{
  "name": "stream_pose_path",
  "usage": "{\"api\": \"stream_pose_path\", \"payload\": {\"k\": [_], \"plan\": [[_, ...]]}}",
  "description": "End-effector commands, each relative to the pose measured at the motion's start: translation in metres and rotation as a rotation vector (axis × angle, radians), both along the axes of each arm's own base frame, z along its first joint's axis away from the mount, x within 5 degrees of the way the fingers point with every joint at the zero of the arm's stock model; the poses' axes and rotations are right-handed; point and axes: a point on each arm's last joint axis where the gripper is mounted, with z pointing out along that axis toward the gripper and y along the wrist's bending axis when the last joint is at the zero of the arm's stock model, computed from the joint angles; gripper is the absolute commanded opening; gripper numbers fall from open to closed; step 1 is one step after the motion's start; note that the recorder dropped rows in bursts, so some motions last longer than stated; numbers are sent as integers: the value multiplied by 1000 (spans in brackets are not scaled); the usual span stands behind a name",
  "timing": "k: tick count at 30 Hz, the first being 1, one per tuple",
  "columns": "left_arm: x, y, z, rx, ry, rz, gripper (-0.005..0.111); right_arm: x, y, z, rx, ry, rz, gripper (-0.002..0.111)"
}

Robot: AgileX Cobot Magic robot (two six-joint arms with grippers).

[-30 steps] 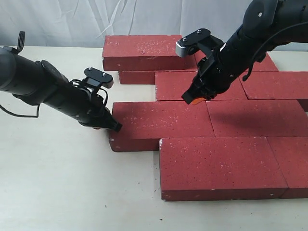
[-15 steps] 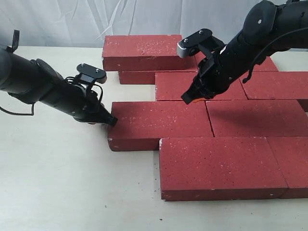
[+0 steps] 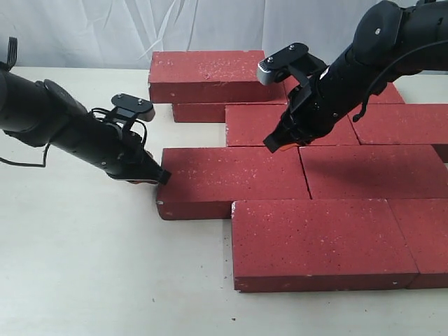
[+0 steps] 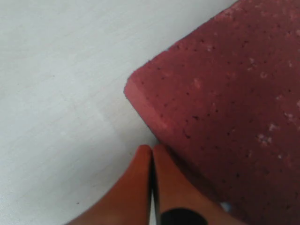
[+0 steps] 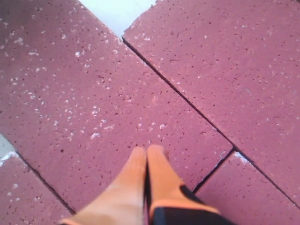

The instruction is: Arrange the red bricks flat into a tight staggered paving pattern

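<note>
Much bare table (image 3: pixel 84 266) left of bricks (image 3: pixel 231 178)

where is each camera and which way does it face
exterior view: off the arms, raised, looking down on table, red bricks, both arms, left gripper, right gripper.
left wrist view: on left arm, facing past its shut fingers at the end brick's corner.
right wrist view: on right arm, facing past its shut fingers onto brick tops.
shared: exterior and left wrist show that corner.
</note>
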Motion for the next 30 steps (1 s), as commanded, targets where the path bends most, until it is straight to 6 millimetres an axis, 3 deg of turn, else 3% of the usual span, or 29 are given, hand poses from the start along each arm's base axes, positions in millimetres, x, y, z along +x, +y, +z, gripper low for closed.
{"api": "stream_pose_path", "payload": {"k": [1, 16, 30], "plan": [[-2, -1, 4, -29, 15, 11, 0, -1, -2, 3, 7, 0, -5, -1], [-3, 0, 3, -10, 6, -28, 0, -3, -2, 3, 9, 16, -1, -1], [3, 28, 6, 8, 32, 28, 0, -1, -2, 3, 11, 2, -7, -1]]}}
